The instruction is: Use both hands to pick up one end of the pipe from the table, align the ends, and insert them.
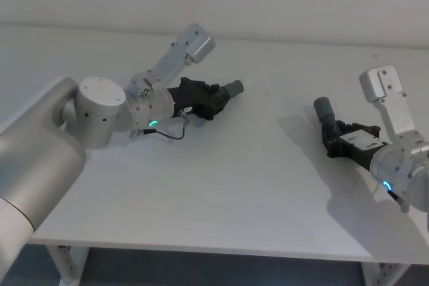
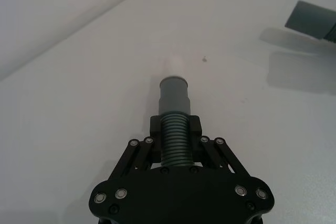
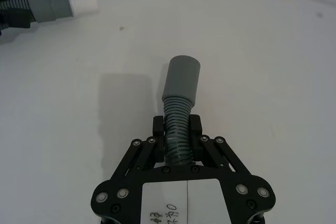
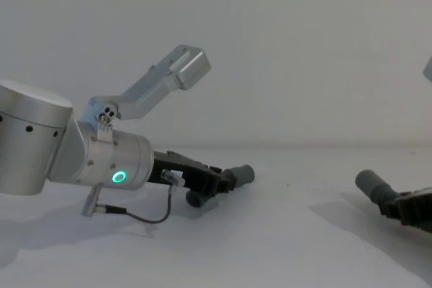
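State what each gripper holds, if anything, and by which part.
Left gripper: one hose piece, by its ribs behind the whitish-tipped cuff. Right gripper: the other hose piece, by its ribs behind the wider cuff.

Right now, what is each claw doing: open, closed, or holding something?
Left gripper: shut on the hose piece with the whitish tip.
Right gripper: shut on the hose piece with the wide cuff.

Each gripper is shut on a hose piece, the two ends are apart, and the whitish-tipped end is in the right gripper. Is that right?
Not quite. The whitish-tipped piece is in the left gripper, as the left wrist view shows. The right gripper holds the wide-cuffed piece. The rest stands.
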Robot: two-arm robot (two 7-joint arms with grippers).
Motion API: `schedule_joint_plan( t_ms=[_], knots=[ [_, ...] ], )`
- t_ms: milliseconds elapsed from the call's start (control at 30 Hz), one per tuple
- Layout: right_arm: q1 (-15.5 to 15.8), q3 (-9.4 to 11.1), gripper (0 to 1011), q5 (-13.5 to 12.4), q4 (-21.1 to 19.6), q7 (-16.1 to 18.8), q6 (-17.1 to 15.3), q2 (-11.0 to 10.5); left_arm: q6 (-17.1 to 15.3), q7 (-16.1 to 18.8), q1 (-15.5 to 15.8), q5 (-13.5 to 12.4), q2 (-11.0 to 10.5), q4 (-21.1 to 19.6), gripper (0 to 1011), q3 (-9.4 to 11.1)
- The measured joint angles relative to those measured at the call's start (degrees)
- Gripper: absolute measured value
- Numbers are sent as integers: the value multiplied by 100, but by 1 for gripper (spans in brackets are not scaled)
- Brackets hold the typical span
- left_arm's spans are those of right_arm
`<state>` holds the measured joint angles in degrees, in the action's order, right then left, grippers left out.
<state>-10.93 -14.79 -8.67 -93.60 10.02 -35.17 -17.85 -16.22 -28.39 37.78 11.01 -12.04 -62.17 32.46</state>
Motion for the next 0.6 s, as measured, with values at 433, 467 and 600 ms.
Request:
schedule_joint_plan(
  t_ms=[433,467,600],
  knots=[
    [198,26,271,220,-135,103,969,-252,599,-166,67,-463,-293,-314,294,257],
    [207,29,270,234,-140,109,1034,-262,622,-170,70,-483,-314,-336,294,270],
    [279,59,271,303,-182,135,1363,-353,817,-193,89,-662,-421,-462,294,352]
  ],
)
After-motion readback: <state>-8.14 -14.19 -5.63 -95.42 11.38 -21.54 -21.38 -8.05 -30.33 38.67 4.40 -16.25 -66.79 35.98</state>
